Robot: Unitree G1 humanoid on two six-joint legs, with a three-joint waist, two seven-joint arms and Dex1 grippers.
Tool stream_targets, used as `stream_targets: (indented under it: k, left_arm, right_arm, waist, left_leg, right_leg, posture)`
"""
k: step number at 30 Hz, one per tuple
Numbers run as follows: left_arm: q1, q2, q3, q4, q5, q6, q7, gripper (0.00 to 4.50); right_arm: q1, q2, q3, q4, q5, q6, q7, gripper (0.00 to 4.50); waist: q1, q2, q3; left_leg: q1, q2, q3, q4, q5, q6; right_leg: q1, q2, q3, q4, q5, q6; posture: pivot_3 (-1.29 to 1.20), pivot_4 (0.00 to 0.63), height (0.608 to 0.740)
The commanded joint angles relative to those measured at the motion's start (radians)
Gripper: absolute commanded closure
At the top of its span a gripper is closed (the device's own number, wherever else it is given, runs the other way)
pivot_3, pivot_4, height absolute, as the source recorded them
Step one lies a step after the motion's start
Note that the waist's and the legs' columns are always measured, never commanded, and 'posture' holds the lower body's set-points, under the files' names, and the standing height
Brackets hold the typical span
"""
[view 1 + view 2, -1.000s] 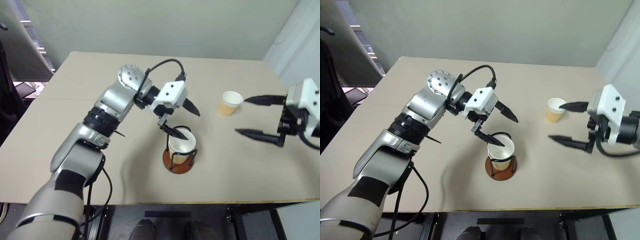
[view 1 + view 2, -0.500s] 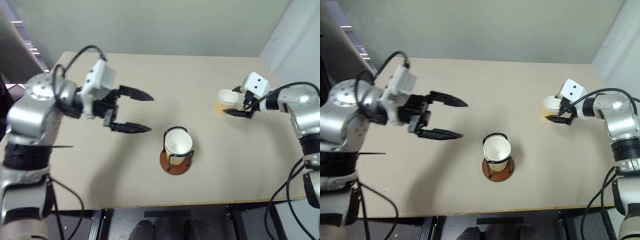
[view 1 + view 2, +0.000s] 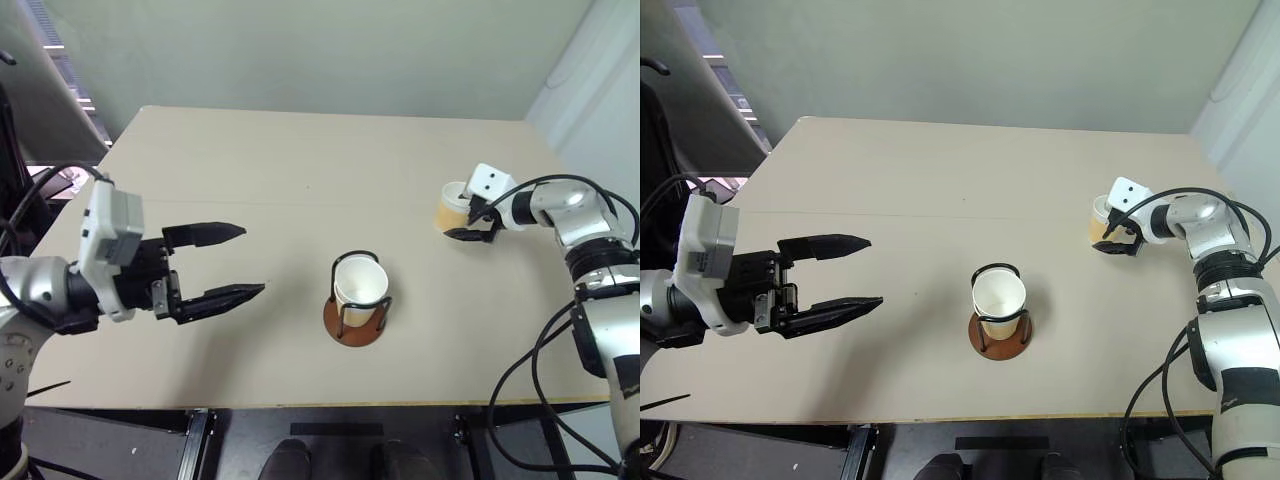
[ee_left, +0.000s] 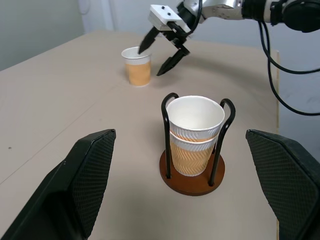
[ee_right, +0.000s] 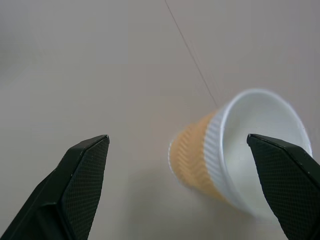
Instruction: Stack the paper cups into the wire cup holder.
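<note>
While my left pincer (image 3: 232,262) hangs spread and empty over the near desk (image 3: 300,190), clear of the work, two paper cups (image 4: 194,132) sit nested in the wire cup holder (image 3: 355,318) at mid-desk. Farther right, my right pincer (image 4: 163,49) straddles the last cup (image 4: 137,66), jaws apart, not gripping. No readable writing anywhere.

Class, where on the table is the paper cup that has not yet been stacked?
The loose paper cup stands upright at the table's far right, right of the wire cup holder, with the right gripper beside it.
</note>
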Motion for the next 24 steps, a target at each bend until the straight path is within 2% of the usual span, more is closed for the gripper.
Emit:
stream_targets:
  k: [1,10,14,19,22,24]
  left_arm:
    - [0.004,0.020,0.032,-0.032,-0.033,-0.007,0.026,0.00]
    - [0.005,0.039,0.010,-0.024,-0.042,-0.022,0.050,0.00]
    - [0.002,0.044,0.004,-0.019,-0.040,-0.027,0.051,0.00]
    - [0.003,0.061,0.004,0.004,-0.029,-0.041,0.034,0.00]
    - [0.029,0.079,0.016,0.013,-0.015,-0.045,0.014,0.00]
    - [0.063,0.089,0.022,0.027,0.011,-0.056,-0.001,0.00]
  right_arm:
    - [-0.041,-0.001,-0.025,0.019,-0.012,-0.028,-0.014,1.30]
    - [-0.046,0.006,-0.042,0.036,-0.018,-0.038,-0.023,4.48]
    - [-0.044,-0.002,-0.066,0.009,0.007,-0.044,0.042,4.48]
    - [-0.047,-0.039,-0.134,-0.161,0.118,0.007,0.268,4.48]
    - [-0.002,-0.065,-0.187,-0.476,0.288,0.199,0.455,4.48]
    - [0.036,-0.074,-0.217,-0.758,0.434,0.375,0.513,4.48]
  waist:
    - [-0.001,0.000,0.000]
    - [-0.005,0.000,0.000]
    - [-0.005,0.000,0.000]
    - [-0.007,0.002,0.001]
    - [-0.010,0.002,0.001]
    - [-0.014,0.002,0.001]
  left_leg:
    - [0.000,0.000,0.000,-0.001,0.000,-0.001]
    - [0.001,0.000,0.000,-0.001,0.000,-0.002]
    - [0.001,0.000,0.000,-0.002,0.000,-0.002]
    - [0.001,0.000,0.000,-0.004,0.000,-0.002]
    - [0.002,-0.001,0.000,-0.006,0.001,-0.003]
    - [0.002,-0.001,0.002,-0.008,0.001,-0.004]
  right_leg:
    - [0.000,0.000,0.000,0.002,0.000,0.000]
    - [-0.001,0.000,0.001,0.008,-0.001,-0.002]
    - [-0.001,0.000,0.002,0.007,-0.002,-0.003]
    - [-0.001,0.000,0.002,0.007,-0.003,-0.005]
    - [-0.001,0.000,0.001,0.007,-0.004,-0.006]
    - [-0.001,0.002,0.001,0.004,-0.005,-0.008]
  posture:
    - [0.00,0.150,0.740]
    - [0.00,0.150,0.740]
    - [0.00,0.150,0.740]
    - [0.00,0.150,0.740]
    - [0.00,0.150,0.740]
    - [0.00,0.150,0.740]
